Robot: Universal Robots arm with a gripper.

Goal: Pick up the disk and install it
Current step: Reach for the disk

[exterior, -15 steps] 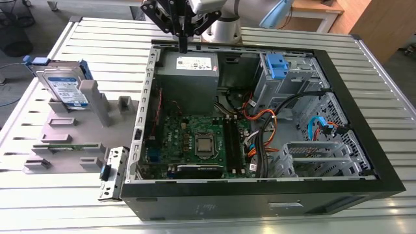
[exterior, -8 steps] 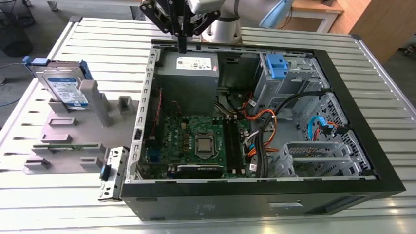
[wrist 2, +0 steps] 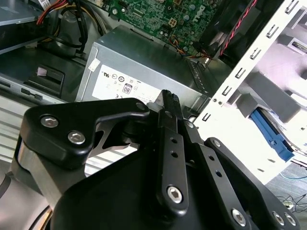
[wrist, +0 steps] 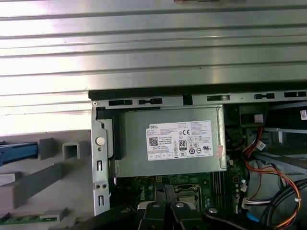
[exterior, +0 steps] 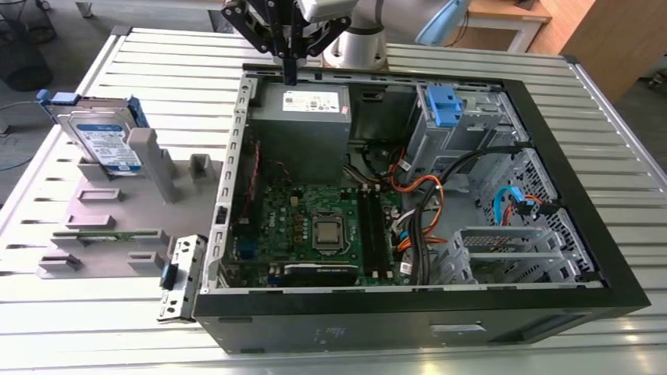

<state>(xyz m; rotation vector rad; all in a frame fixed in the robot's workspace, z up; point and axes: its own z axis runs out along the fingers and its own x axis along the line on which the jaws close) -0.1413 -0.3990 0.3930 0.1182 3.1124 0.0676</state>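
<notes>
Pickup is judged not yet begun — the pincer (exterior: 289,76), clenched on nothing, is held above the power supply (exterior: 302,125), well apart from the disk (exterior: 105,142), stood upright in a grey holder (exterior: 99,212) on the bench (exterior: 94,332). An opened grip and travel across would be needed.

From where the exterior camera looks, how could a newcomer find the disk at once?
Start at the open computer case; on the exterior view's left stands a grey holder. The disk stands upright in it: silver, white-and-blue label, blue side rails, unlike the larger grey power-supply box inside the case.
</notes>
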